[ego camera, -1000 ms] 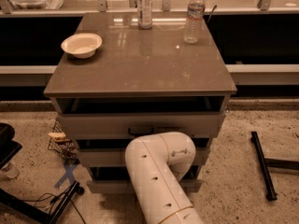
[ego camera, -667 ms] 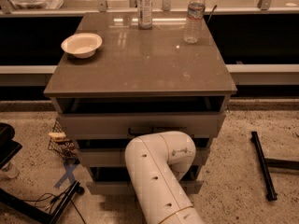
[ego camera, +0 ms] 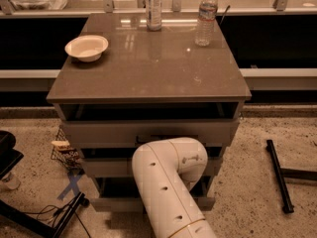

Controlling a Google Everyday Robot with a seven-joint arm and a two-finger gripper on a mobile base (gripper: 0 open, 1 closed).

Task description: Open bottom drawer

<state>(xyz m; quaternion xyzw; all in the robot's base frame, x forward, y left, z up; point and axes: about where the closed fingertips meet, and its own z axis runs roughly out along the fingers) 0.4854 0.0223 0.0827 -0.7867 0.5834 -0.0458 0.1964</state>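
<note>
Counter [ego camera: 148, 68] with a glossy brown top fills the centre of the view, and three light grey drawer fronts are stacked beneath it. The white robot arm [ego camera: 166, 192] enters from six o'clock and bends at an elbow in front of the lower fronts, covering their middles. The top drawer front [ego camera: 99, 133] sits forward of the cabinet, with a dark gap between it and the counter edge. Below it the middle drawer front [ego camera: 106, 167] shows only at its two ends. The bottom drawer [ego camera: 116, 204] lies lowest, near the floor at six o'clock from the counter. Its front is visible to either side of the arm, and its handle is hidden. The pincer is hidden behind the arm's elbow, somewhere before the lower drawers, and it is closed, but I cannot tell whether it is gripping anything.

A black bar [ego camera: 279, 175] lies on the speckled floor at four o'clock. A wire basket [ego camera: 63, 153] stands against the cabinet at eight o'clock. On the counter, a white bowl [ego camera: 86, 47] sits at ten o'clock, a labelled bottle [ego camera: 153, 6] stands at twelve, and a clear water bottle [ego camera: 206, 16] at one.
</note>
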